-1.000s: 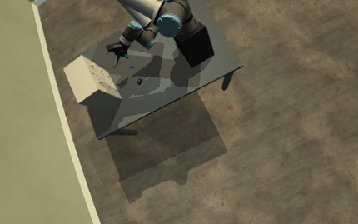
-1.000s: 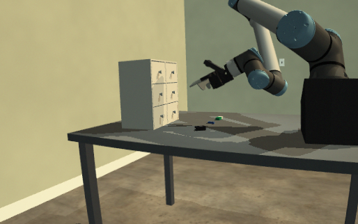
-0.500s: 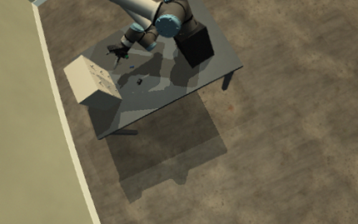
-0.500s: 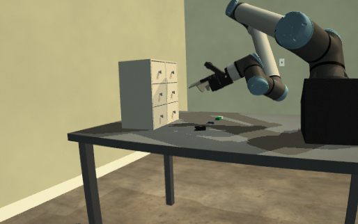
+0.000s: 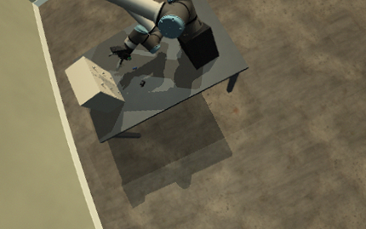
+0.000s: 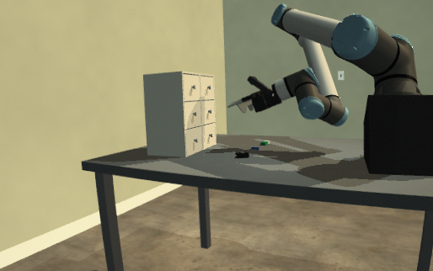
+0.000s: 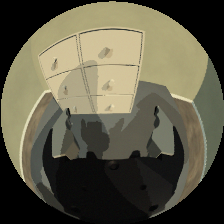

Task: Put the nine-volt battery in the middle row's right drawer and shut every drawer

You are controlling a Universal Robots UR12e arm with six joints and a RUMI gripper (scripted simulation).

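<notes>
The white chest [image 5: 87,80] [image 6: 165,114] [image 7: 104,70] stands upright at the table's far end, its six drawers shut. The middle row's right drawer [image 6: 211,107] [image 7: 126,75] is shut, its handle visible. My gripper [image 5: 114,61] [image 6: 237,108] [image 7: 112,107] is open and empty, in the air before the chest, its fingers pointing towards the drawer fronts. A small black object [image 5: 142,83] [image 6: 242,155], a blue one [image 5: 135,68] [image 6: 255,148] and a green one [image 5: 129,58] [image 6: 264,143] lie on the table. I cannot tell which is the nine-volt battery. The wrist view shows none of them clearly.
The grey table [image 5: 144,100] [image 6: 126,168] carries the chest, the small objects and the arm's black base block [image 5: 200,47] [image 6: 400,135]. The walls stand behind and beside the chest. The arm reaches over the table from the base, and its shadow falls across the table top.
</notes>
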